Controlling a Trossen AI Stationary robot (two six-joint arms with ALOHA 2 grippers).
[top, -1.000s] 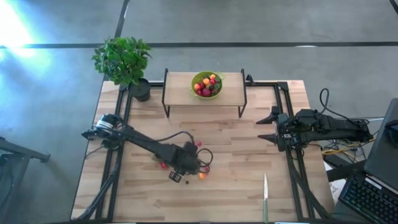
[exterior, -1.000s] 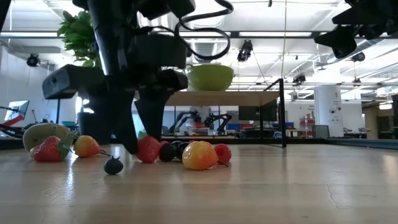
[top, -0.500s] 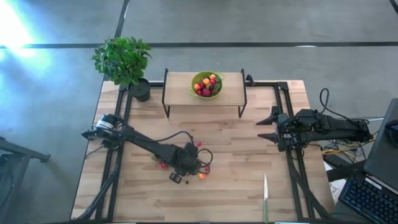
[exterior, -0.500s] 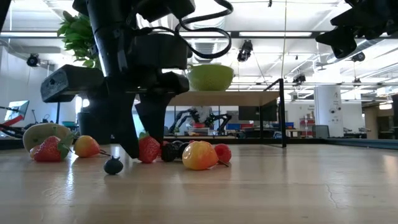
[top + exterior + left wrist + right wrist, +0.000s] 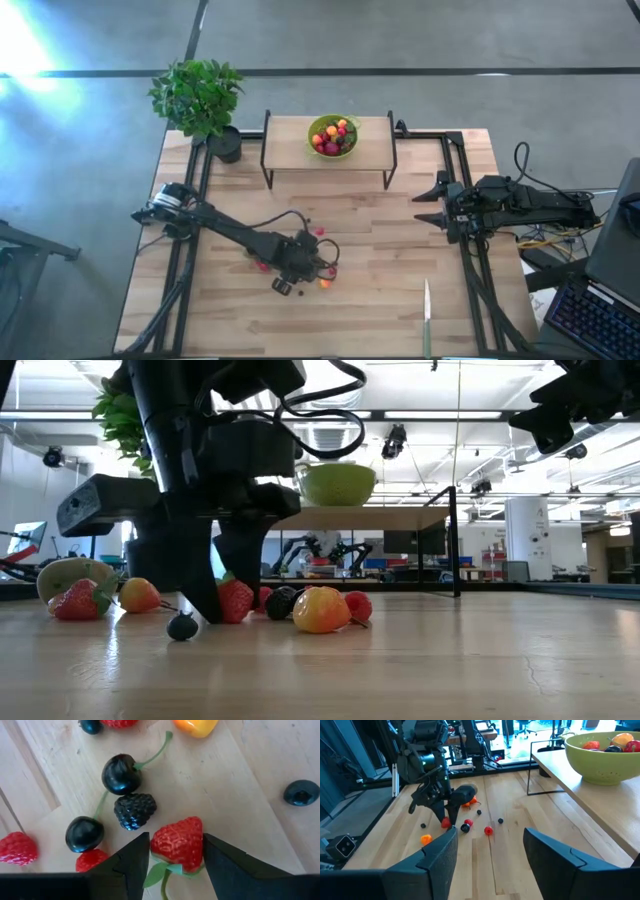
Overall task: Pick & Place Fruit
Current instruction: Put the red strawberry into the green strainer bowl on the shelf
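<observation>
1. Left hand (image 5: 172,865) was down at the table (image 5: 380,300), its fingers standing on either side of a red strawberry (image 5: 179,843) with small gaps, not clamped on it.
2. Right hand (image 5: 430,203) hovered near the table's right edge, well apart from the fruit, its fingers spread with nothing between them.
3. Just beyond the strawberry lay a blackberry (image 5: 135,811) and two dark cherries (image 5: 121,774) on green stems.
4. An orange-yellow fruit (image 5: 321,610) and a red one (image 5: 357,604) lay just beside the left hand in the low view, with a small dark berry (image 5: 182,626) in front.
5. Farther off rested another strawberry (image 5: 81,600), an orange fruit (image 5: 139,595) and a kiwi (image 5: 70,573).
6. More fruit sat in the lime-green bowl (image 5: 333,135) on the raised shelf (image 5: 290,140) at the table's far side.
7. Near the front edge lay a knife (image 5: 427,318).
</observation>
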